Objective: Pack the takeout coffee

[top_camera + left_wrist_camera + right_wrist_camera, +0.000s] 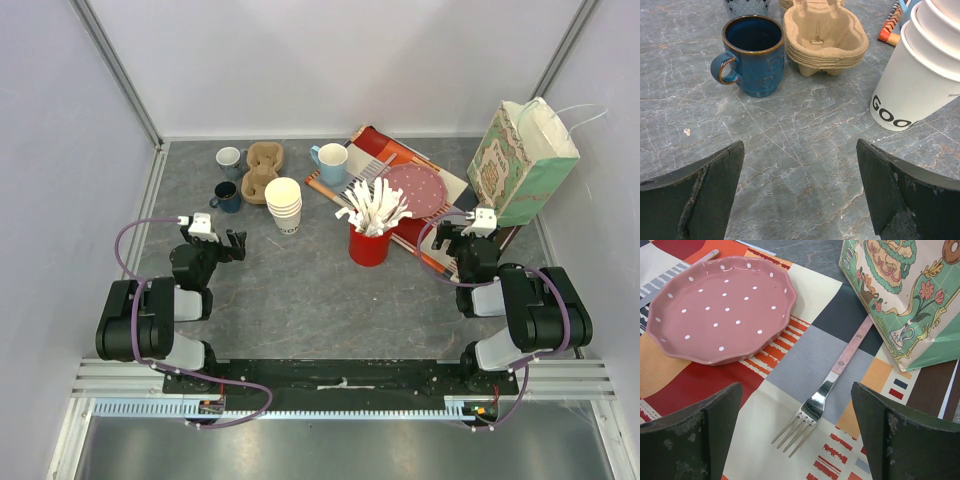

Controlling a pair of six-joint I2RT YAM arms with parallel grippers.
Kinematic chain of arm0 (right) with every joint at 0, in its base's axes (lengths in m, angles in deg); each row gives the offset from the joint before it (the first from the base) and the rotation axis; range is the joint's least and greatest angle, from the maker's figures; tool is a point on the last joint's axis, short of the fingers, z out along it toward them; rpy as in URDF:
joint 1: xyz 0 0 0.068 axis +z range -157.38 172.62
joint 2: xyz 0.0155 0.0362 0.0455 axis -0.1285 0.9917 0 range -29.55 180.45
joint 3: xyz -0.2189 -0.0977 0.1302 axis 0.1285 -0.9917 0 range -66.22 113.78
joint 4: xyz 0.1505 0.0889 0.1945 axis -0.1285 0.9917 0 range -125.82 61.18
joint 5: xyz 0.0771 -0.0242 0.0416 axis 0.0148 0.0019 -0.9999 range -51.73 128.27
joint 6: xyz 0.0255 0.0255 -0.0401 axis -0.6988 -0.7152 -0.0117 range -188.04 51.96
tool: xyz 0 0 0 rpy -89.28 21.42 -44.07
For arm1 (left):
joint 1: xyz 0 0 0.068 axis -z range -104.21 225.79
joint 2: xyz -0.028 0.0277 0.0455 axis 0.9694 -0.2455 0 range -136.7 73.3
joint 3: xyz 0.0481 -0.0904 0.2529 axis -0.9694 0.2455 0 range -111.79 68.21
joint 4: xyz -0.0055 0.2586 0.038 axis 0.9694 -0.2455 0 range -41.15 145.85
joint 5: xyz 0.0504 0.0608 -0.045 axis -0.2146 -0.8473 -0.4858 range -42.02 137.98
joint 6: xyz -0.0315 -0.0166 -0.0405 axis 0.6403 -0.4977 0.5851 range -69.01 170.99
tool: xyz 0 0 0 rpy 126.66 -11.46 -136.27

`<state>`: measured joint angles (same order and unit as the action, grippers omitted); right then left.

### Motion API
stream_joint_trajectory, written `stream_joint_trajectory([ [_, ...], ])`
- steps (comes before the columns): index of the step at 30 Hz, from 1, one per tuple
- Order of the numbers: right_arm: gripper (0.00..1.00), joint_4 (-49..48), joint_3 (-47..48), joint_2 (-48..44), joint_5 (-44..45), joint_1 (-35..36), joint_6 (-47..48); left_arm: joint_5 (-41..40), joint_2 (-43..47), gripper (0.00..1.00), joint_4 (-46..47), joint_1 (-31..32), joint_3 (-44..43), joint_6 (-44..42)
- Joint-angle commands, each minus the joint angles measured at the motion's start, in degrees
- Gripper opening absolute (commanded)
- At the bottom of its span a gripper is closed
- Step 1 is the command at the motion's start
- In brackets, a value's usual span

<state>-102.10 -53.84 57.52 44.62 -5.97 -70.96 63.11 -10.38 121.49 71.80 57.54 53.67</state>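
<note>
Your left gripper (799, 146) stands spread wide with nothing between its fingers, over a veined grey stone-look tabletop (790, 175). The nested stack of cream-white paper cups (920, 75), smooth-walled with rolled rims and dark lettering, stands at its 2 o'clock. A stack of rough moulded-pulp cup carriers (825, 37) is at 12 o'clock, and a glossy dark blue ceramic mug (752, 52) is just beside them at 11 o'clock. Bare table separates the fingers from all three.

Your right gripper (795, 387) is equally wide and holds nothing, above a patchwork-printed placemat (805, 360). A scalloped pink dotted plate (720, 310) lies at 10 o'clock. A pink-handled steel fork (825, 395) lies straight ahead, its handle running up to the printed paper bag (905, 295) at 2 o'clock.
</note>
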Motion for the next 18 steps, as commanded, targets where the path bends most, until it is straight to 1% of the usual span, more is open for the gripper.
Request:
stream_joint_trajectory([
  [1,0.98,-1.57,1.33,0.12,0.33,0.26,0.46,-0.19,0.98,1.00,1.33,0.30,-1.36,-1.53],
  [7,0.98,-0.61,1.94,0.30,0.51,0.35,0.37,-0.28,0.97,1.00,1.41,0.30,-1.45,-1.53],
  [10,0.98,-2.88,0.63,-1.01,1.82,0.35,-0.68,-0.28,0.97,1.00,1.50,0.30,-1.36,-1.62],
  [12,0.98,7.43,3.07,-7.94,5.77,0.35,-2.26,-0.71,1.76,1.00,2.29,0.30,-1.01,-1.10],
  [13,0.98,18.18,4.83,-10.49,7.26,0.26,-3.05,-1.68,2.46,1.00,-1.10,0.21,-2.06,-0.75],
  [14,0.98,22.56,7.98,-15.13,8.84,0.17,-6.37,-2.12,4.21,1.00,-3.22,0.21,-2.94,-0.31],
  [15,0.98,25.73,8.88,-17.26,7.81,0.17,-7.09,-2.56,5.10,1.00,-6.90,0.04,-4.34,-0.13],
  [16,0.98,31.16,9.67,-19.28,6.76,0.17,-7.54,-2.83,5.98,1.00,-14.51,-0.49,-7.75,0.83],
  [17,0.98,34.52,11.24,-23.57,4.48,0.26,-9.54,-2.57,7.12,1.00,-17.71,-1.02,-9.43,1.36],
  [18,0.98,37.86,12.04,-25.70,4.37,0.17,-10.95,-2.22,7.65,0.99,-20.18,-1.80,-10.75,1.63],
])
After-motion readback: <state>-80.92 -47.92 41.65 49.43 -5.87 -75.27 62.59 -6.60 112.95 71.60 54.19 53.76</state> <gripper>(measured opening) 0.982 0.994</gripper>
